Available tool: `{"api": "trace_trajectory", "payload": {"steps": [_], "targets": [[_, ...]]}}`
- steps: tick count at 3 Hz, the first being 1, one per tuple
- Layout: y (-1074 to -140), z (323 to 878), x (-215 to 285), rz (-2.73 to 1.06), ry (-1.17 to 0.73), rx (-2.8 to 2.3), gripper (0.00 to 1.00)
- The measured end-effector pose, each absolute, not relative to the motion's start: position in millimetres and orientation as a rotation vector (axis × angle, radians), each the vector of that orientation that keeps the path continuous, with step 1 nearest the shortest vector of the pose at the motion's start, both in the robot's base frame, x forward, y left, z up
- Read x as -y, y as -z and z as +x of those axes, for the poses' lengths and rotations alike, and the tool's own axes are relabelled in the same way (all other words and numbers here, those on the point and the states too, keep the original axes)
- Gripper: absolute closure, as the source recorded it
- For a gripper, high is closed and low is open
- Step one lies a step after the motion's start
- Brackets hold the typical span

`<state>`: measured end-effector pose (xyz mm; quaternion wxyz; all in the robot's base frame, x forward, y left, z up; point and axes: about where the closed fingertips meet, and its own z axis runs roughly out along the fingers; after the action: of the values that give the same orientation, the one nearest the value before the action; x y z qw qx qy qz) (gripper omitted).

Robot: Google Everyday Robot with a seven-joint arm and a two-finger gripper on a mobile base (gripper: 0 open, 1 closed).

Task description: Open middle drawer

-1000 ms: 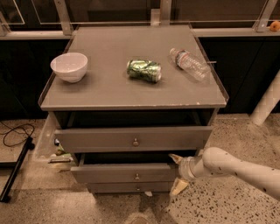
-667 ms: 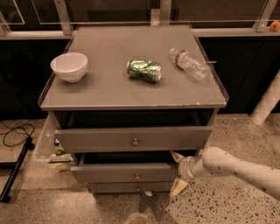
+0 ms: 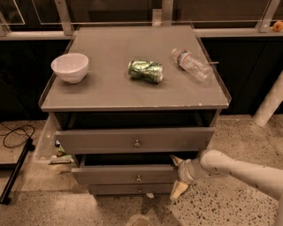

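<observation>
We seem to be in a lab-like test space: speckled terrazzo floor (image 3: 230,207), a loose black cable (image 3: 13,132) beyond the counter (image 3: 132,95)'s left edge, and a glazed railing (image 3: 110,11) behind its back edge. The gripper (image 3: 177,175) sits below the front-right corner.

The tabletop (image 3: 110,92) was plain grey. On it, a white bowl (image 3: 70,67) sat at the left, a mottled green can (image 3: 146,71) in the middle and a clear bottle (image 3: 191,65) at the right. The middle drawer (image 3: 115,175) was the same flat grey, with a dull metal knob (image 3: 138,178). The cream hand (image 3: 178,175), fingers spread, was at that drawer's right end. The floor (image 3: 230,207) was beige, speckled dark.
</observation>
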<state>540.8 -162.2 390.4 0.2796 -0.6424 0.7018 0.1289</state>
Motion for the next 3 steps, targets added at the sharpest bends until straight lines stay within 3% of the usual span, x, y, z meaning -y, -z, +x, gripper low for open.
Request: {"api": "trace_trajectory", "payload": {"steps": [2,3], "targets": [[-405,523,156,-1.776,-0.339,-1.837,0.43],[-415,481,166,-1.788,-0.350,-1.818,0.65]]}}
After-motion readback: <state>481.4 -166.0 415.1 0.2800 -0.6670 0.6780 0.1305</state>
